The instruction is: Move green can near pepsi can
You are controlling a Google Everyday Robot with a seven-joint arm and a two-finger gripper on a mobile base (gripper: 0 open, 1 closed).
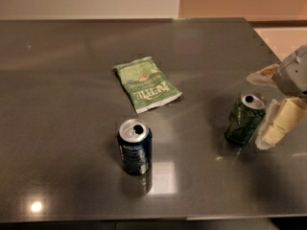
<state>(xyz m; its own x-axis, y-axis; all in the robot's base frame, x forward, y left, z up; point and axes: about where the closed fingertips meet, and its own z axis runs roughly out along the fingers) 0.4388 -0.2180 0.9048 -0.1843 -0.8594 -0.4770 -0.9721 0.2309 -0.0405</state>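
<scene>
The pincer (261,110) was spread wide at the right side of the table (72,104), just beside the green can (243,121). The pepsi can (135,147) stood well apart

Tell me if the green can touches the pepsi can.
Apart. The camera view shows bare table between the green can and pepsi can; the gripper is beside the green can.

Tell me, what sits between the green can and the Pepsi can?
Only bare table, in the camera view; the chip bag lies farther back. The hand is beside the green can.
</scene>
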